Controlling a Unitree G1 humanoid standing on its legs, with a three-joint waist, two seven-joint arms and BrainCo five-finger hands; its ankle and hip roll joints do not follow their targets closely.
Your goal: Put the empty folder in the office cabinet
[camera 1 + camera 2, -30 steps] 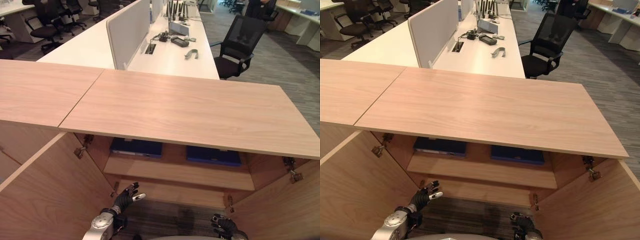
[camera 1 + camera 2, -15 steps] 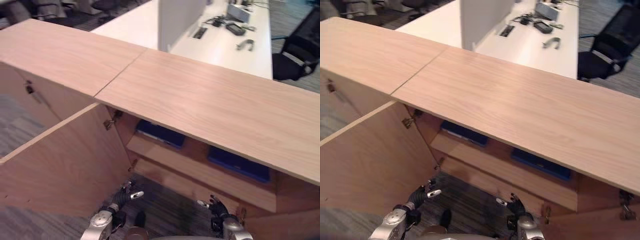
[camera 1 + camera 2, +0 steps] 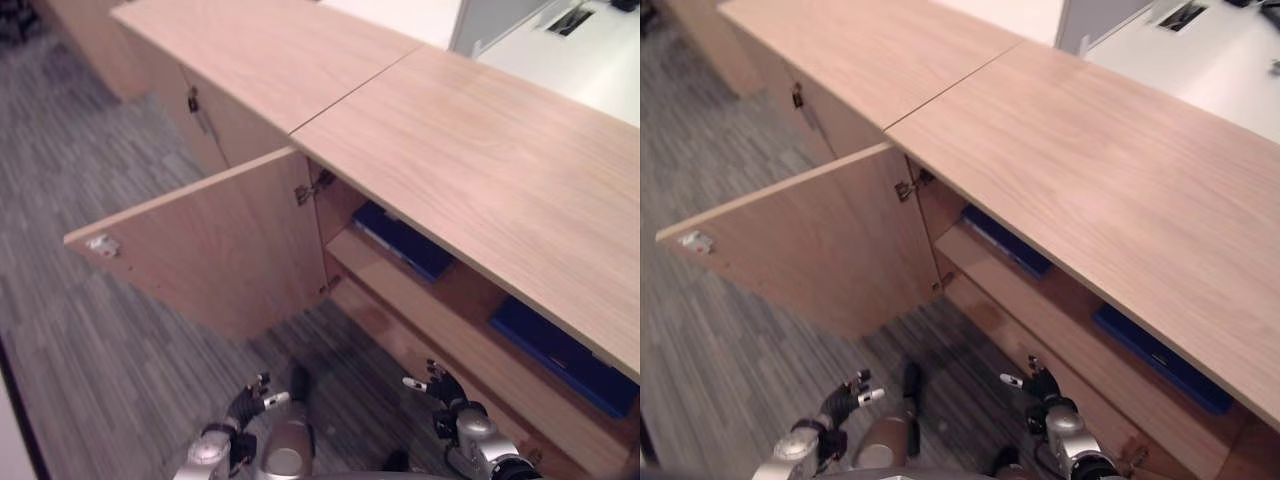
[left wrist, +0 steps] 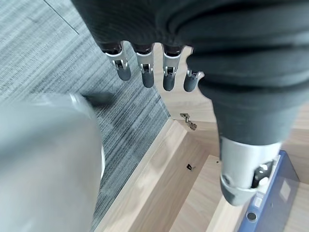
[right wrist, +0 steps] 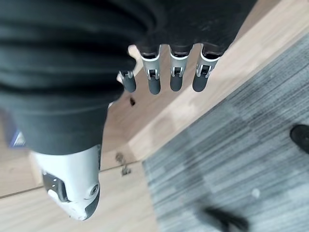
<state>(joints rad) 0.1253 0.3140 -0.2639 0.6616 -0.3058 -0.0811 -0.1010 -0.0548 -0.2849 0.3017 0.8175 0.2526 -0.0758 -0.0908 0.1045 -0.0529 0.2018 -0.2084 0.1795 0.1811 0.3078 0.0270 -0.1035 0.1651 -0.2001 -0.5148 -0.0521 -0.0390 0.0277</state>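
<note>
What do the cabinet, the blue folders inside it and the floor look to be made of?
Cabinet: light wood-grain panels, probably laminate or veneer, matt, with even grain streaks; metal hinges at the open door.
Blue folders on the shelf: smooth, stiff covers, likely plastic-coated board; one shows a metal ring in the left wrist view.
Floor: grey carpet, going by its striped woven texture.

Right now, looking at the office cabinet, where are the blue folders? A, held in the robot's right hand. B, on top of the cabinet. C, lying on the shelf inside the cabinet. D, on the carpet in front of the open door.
C: two blue folders lie flat on the shelf inside the cabinet, under its wooden top, while the right hand and left hand both hang open and hold nothing.
</note>
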